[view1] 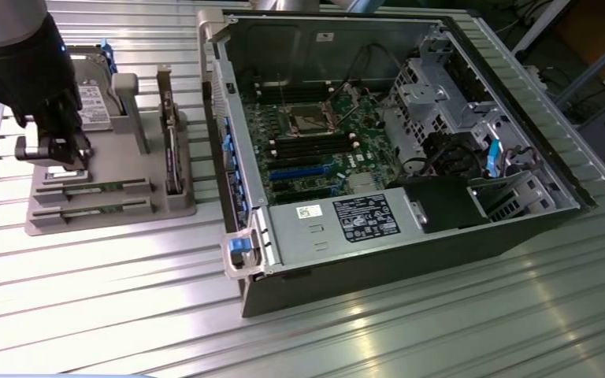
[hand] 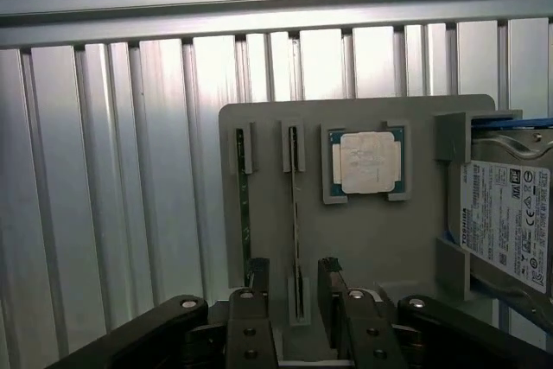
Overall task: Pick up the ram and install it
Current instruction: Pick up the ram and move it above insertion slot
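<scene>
The hand (hand: 294,276) hangs unclenched over the grey holder (hand: 363,239) on the desk (hand: 130,170), its fingers (hand: 259,278) either side of the ram (hand: 295,205), which stands edgewise in its slot.

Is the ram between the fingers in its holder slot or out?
In: the ram stands on edge in the grey holder, between the gripper's open fingers.

Our arm (view1: 9,47) reaches down at the exterior view's left, with the gripper (view1: 63,156) pointing straight downward below the dark wrist. Its two black fingers (hand: 330,278) stand parallel and apart, a clear gap between them, touching nothing.
</scene>
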Action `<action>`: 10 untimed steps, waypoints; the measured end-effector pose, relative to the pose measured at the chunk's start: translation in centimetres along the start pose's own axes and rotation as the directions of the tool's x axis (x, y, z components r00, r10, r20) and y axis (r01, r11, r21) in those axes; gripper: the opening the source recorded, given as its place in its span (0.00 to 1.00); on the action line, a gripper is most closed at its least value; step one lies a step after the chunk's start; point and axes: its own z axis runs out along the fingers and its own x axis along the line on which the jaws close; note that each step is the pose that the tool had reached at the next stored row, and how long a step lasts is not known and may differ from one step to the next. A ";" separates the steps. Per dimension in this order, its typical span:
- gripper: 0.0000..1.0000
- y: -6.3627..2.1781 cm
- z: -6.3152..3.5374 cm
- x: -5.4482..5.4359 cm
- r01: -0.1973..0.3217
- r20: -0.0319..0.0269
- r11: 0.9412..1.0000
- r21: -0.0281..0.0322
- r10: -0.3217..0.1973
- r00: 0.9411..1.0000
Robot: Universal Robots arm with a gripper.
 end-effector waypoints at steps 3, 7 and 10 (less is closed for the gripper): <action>0.36 0.08 0.12 0.6 0.000 0.000 1.000 0.000 0.000 1.000; 0.36 0.12 1.26 1.2 0.001 0.000 1.000 0.000 -0.001 1.000; 0.36 0.12 2.00 1.5 0.001 0.000 1.000 0.000 -0.001 1.000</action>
